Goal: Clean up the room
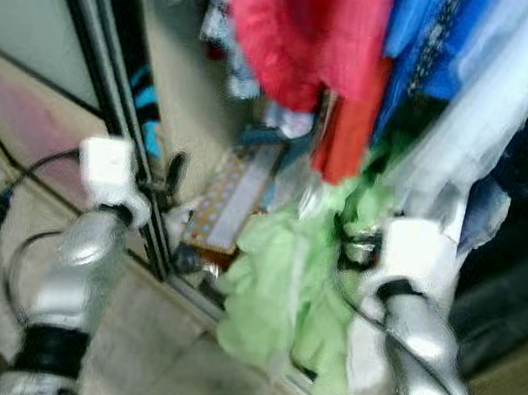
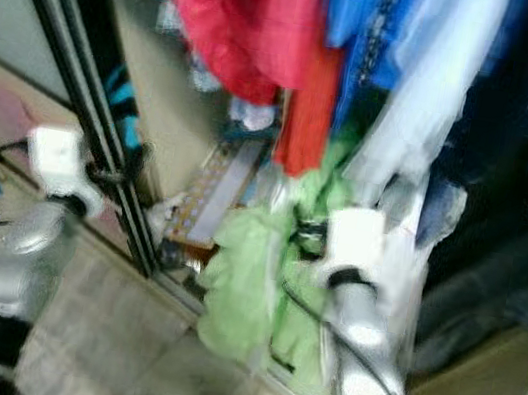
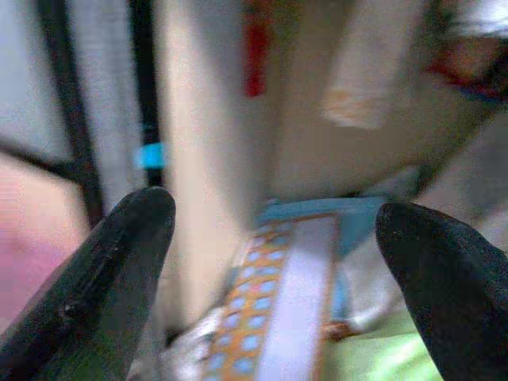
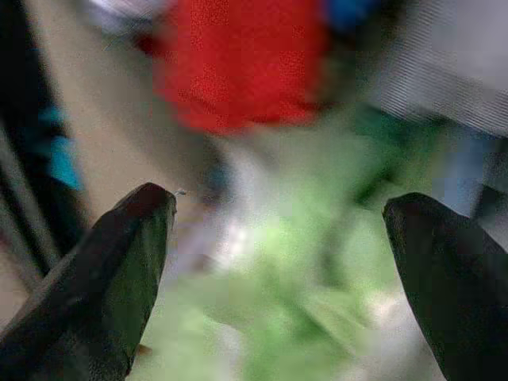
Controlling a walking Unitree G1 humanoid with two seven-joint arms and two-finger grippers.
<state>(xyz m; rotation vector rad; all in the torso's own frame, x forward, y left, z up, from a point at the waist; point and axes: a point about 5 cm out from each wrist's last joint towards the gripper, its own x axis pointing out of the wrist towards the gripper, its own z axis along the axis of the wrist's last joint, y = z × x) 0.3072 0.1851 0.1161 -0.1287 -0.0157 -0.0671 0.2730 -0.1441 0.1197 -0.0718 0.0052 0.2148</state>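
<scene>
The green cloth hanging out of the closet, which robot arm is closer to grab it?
The right one, probably. The right pincer is open and points straight at the green cloth, with the right arm right beside it. The left pincer, also open, faces the patterned box near the sliding door track instead.

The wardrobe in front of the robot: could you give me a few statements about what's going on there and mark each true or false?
1. A red garment hangs in the wardrobe. True.
2. The light green cloth is folded on a shelf. False: it spills loosely over the wardrobe's bottom edge.
3. The left gripper has its fingers apart. True.
4. The right gripper is clamped shut. False: its fingers are wide apart, facing the green cloth.
</scene>
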